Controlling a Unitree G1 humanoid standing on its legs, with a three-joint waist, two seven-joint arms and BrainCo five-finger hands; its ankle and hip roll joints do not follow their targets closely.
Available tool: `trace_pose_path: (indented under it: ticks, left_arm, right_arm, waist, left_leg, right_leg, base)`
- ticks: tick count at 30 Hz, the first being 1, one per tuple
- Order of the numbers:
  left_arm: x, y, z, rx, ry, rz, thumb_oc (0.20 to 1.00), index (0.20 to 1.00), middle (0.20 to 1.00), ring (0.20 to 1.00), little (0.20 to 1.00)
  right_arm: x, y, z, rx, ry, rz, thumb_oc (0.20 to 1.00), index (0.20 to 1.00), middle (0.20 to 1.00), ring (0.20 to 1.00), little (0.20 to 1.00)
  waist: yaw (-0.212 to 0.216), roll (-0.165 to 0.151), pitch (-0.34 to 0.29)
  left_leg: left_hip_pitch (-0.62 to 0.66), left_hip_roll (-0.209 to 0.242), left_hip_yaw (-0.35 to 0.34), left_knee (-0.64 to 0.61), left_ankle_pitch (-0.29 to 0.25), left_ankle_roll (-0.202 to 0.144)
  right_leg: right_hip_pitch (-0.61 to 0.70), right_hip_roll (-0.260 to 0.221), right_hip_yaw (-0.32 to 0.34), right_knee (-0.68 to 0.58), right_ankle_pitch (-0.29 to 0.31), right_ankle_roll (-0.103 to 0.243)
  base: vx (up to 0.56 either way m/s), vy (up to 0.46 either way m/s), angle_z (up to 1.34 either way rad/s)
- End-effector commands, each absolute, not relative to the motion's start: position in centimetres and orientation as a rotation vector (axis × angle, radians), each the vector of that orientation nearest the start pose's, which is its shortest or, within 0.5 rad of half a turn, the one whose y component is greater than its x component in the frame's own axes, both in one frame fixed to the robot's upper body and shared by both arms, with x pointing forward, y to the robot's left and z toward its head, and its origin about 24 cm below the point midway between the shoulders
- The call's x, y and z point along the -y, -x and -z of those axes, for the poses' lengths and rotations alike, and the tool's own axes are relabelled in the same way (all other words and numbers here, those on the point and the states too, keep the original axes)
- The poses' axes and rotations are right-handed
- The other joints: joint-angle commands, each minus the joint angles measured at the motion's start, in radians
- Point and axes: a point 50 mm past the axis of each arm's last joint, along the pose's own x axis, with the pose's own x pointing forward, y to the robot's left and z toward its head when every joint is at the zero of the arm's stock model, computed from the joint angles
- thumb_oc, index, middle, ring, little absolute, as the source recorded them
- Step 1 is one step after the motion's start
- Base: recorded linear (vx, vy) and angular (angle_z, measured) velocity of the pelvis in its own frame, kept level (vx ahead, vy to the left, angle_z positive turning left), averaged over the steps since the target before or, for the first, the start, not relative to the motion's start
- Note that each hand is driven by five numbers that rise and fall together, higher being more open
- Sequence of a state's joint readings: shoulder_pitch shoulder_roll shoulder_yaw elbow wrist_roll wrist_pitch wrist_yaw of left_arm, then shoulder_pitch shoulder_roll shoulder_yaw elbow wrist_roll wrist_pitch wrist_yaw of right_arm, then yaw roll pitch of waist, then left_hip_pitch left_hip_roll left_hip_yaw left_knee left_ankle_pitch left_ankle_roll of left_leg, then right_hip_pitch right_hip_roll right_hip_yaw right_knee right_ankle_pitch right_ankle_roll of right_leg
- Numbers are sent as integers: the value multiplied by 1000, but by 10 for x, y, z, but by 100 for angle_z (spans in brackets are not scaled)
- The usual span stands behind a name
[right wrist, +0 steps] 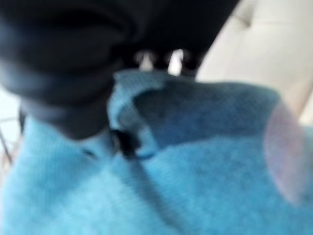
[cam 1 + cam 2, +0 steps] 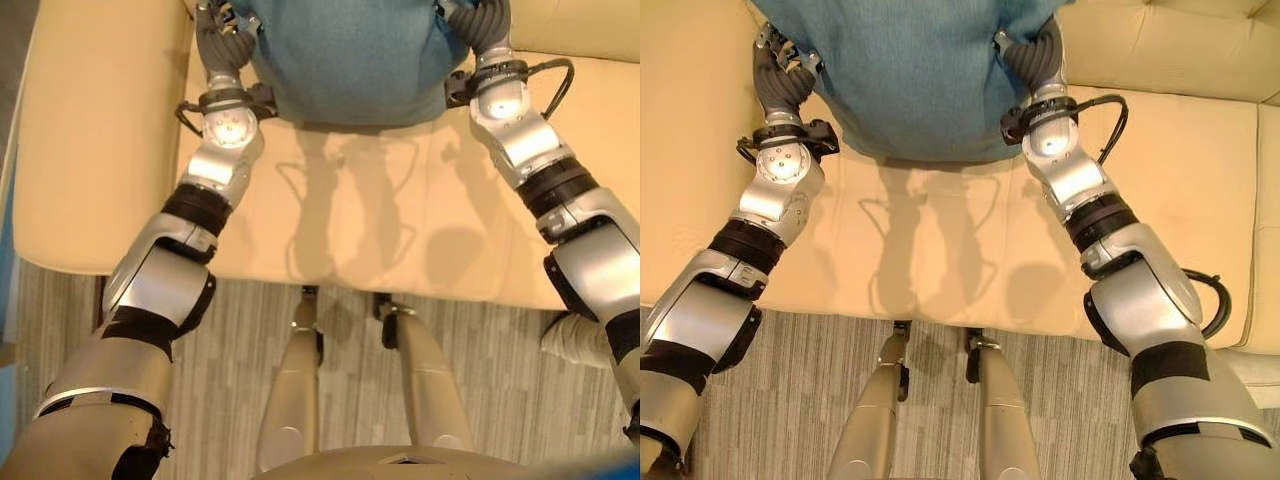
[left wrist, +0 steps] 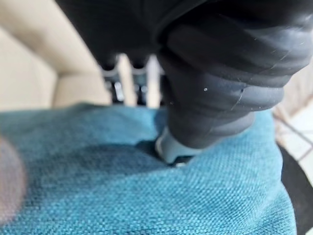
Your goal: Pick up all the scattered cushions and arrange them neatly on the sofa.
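Note:
I hold a teal woven cushion (image 2: 345,60) between both hands, above the cream sofa seat (image 2: 350,220). My left hand (image 2: 225,40) clasps its left edge and my right hand (image 2: 1035,55) its right edge. In the left wrist view the thumb (image 3: 176,147) presses into the teal cushion (image 3: 122,186), while the fingers (image 3: 122,83) reach round its far edge. In the right wrist view the cushion (image 1: 195,171) bunches where the thumb digs in. The cushion's upper part is cut off by the top of the eye views.
The sofa's wide armrest (image 2: 90,130) lies at the left and its backrest (image 2: 1160,40) at the upper right. Grey striped flooring (image 2: 230,330) runs along the seat's front edge.

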State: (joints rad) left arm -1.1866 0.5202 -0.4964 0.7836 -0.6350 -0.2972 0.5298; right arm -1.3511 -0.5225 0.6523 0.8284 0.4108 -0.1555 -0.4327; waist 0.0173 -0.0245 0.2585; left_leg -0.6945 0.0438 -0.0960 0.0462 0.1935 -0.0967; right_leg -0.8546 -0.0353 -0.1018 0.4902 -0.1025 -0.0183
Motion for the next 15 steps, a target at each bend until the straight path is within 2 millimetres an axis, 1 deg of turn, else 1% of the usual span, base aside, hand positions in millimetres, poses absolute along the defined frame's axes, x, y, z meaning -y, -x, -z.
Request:
trace_pose_path:
  ticks: [1,2,3,4,5,6,7,9,11,13,14,15]
  left_arm:
    - [-120,-387,-354,813,-125,-131,457,457,457,457,457]
    - [-118,-386,-365,836,-164,-156,1000,1000,1000,1000,1000]
    - [-115,-386,-368,840,-178,-161,1000,1000,1000,1000,1000]
    - [-116,-386,-372,843,-198,-174,1000,1000,1000,1000,1000]
    - [-115,-386,-375,847,-224,-186,1000,1000,1000,1000,1000]
    - [-114,-386,-378,845,-252,-194,1000,1000,1000,1000,1000]
    - [-114,-386,-378,846,-252,-194,1000,1000,1000,1000,1000]
    - [-109,-384,-389,865,-293,-195,1000,1000,1000,1000,1000]
    - [-103,-381,-399,885,-298,-176,1000,1000,1000,1000,1000]
    - [-105,-376,-406,926,-318,-162,1000,1000,1000,1000,1000]
    - [-105,-376,-406,926,-318,-162,1000,1000,1000,1000,1000]
    - [-102,-375,-404,932,-304,-151,1000,1000,1000,1000,1000]
  right_arm:
    - [84,-389,-364,782,463,-9,200,200,200,200,200]
    - [88,-391,-368,772,499,19,200,200,200,200,200]
    - [90,-393,-369,763,519,34,228,228,228,228,228]
    - [92,-395,-369,750,533,53,526,526,526,526,526]
    - [97,-398,-367,729,559,80,799,799,799,799,799]
    - [101,-400,-368,711,624,101,1000,1000,1000,1000,1000]
    - [101,-400,-369,712,624,102,1000,1000,1000,1000,1000]
    - [107,-402,-374,698,696,142,1000,1000,1000,1000,1000]
    - [113,-402,-380,690,672,171,1000,1000,1000,1000,1000]
    - [118,-402,-382,685,685,179,1000,1000,1000,1000,1000]
    - [118,-402,-382,685,685,179,1000,1000,1000,1000,1000]
    - [124,-401,-384,688,671,191,1000,1000,1000,1000,1000]
  waist:
    - [1,-43,72]
    - [4,-40,76]
    - [4,-39,79]
    - [5,-38,80]
    - [8,-37,83]
    - [8,-36,84]
    - [8,-36,85]
    - [12,-31,88]
    - [16,-27,88]
    - [22,-25,84]
    - [22,-25,85]
    - [25,-27,78]
  left_leg:
    - [125,-35,-23,-7,-83,-19]
    - [118,-39,-21,-19,-77,-18]
    - [115,-41,-21,-25,-73,-19]
    - [114,-42,-21,-30,-69,-20]
    - [113,-43,-22,-34,-66,-20]
    - [115,-44,-22,-38,-65,-19]
    - [115,-44,-22,-38,-65,-19]
    - [114,-45,-19,-41,-58,-22]
    - [117,-48,-24,-52,-55,-21]
    - [127,-49,-24,-64,-52,-23]
    - [127,-49,-24,-64,-51,-23]
    - [126,-51,-24,-69,-48,-25]
  right_leg:
    - [243,-42,47,-502,276,168]
    - [236,-44,45,-504,280,169]
    - [232,-44,45,-506,284,170]
    - [230,-44,45,-507,285,170]
    - [227,-45,42,-507,287,169]
    - [227,-45,42,-508,287,169]
    - [228,-45,42,-508,287,169]
    - [231,-47,37,-512,291,170]
    - [235,-46,37,-519,294,171]
    - [243,-47,30,-528,295,173]
    - [244,-47,30,-528,295,173]
    - [246,-48,25,-537,299,176]
  base:
    - [-21,10,6]
    - [-20,3,3]
    - [-21,-2,4]
    - [-13,-6,5]
    - [-10,-5,6]
    - [-9,-7,5]
    - [0,0,0]
    - [0,0,0]
    - [0,0,0]
    - [0,0,0]
    - [0,0,0]
    - [0,0,0]
